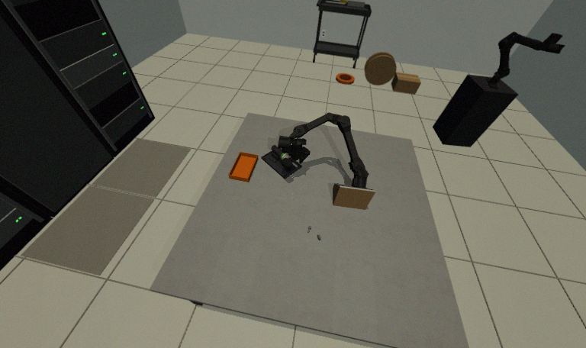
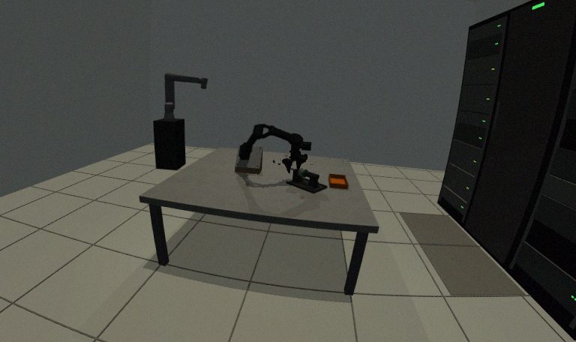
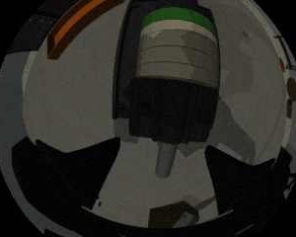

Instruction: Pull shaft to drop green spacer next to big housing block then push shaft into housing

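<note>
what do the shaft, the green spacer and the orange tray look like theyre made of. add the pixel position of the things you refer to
The shaft [image 3: 164,160]: probably metal, smooth and dull; its plain gray, even surface suggests it, though plastic is possible.
The green spacer [image 3: 180,19]: likely plastic, given its solid, even color; painted metal would look similar.
The orange tray [image 1: 243,166] [image 2: 338,181] [image 3: 79,25]: perhaps molded plastic, matte, uniformly orange with no visible grain.
</note>
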### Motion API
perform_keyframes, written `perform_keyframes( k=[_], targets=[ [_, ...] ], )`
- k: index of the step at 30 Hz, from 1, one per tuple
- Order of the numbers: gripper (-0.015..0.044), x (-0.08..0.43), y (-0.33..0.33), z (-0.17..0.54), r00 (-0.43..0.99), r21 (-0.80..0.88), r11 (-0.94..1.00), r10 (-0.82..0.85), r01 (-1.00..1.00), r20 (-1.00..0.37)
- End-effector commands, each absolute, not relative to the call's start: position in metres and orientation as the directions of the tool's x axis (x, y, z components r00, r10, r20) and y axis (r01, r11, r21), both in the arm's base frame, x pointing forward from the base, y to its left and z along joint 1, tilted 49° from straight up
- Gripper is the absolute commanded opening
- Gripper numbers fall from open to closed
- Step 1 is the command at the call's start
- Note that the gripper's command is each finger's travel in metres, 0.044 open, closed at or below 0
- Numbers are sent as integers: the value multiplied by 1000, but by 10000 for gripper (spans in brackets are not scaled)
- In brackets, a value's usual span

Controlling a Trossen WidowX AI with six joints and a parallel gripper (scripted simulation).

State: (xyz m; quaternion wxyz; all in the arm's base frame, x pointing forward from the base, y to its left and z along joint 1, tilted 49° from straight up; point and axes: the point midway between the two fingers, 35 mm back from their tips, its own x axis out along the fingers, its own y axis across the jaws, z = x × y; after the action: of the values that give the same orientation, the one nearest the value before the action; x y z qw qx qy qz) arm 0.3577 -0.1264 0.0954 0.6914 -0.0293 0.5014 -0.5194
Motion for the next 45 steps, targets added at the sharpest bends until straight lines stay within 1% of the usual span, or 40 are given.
perform_keyframes(
  k=[1, 17, 33, 36, 45],
  targets=[
    [440, 357, -130, 94, -45, -564, 456, -750, 689, -660],
    [440, 356, -141, 84, -45, -565, 455, -750, 689, -660],
    [20, 357, -139, 85, -42, -561, 458, -748, 690, -662],
    [0, 357, -139, 85, -42, -561, 458, -748, 690, -662],
    [0, 354, -137, 83, -45, -565, 455, -750, 688, -660]
  ],
)
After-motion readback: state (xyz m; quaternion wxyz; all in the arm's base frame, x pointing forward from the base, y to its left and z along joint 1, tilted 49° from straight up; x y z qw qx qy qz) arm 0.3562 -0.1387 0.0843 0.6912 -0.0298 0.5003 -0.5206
